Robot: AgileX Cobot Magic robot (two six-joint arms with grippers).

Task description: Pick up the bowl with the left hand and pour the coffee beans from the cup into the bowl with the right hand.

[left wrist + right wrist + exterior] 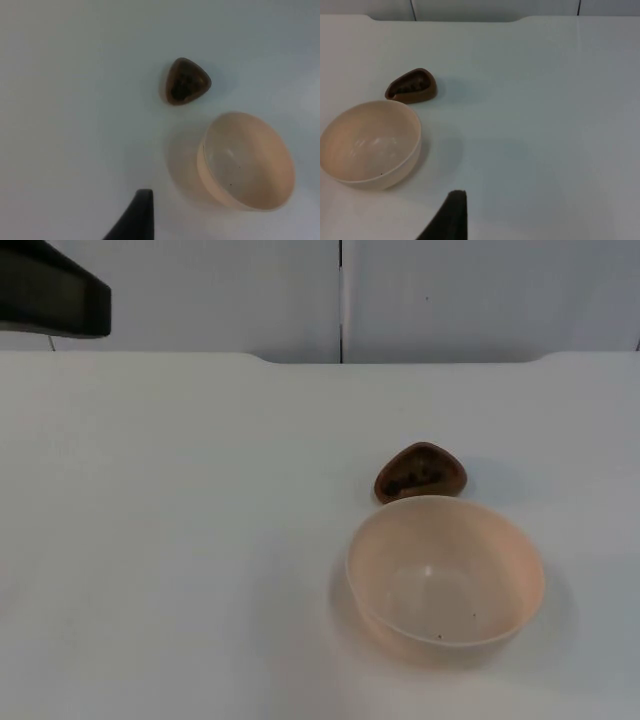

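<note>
Peach bowl upright on white table; brown cup of seemingly coffee beans just behind it at twelve o'clock. Finger spacing of left gripper and right gripper: cannot tell.

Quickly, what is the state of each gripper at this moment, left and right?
Left gripper: holds nothing, above the white table beside the pale peach plastic bowl; fingers cannot be told.
Right gripper: holds nothing, apart from the small brown cup; cannot be told.
</note>
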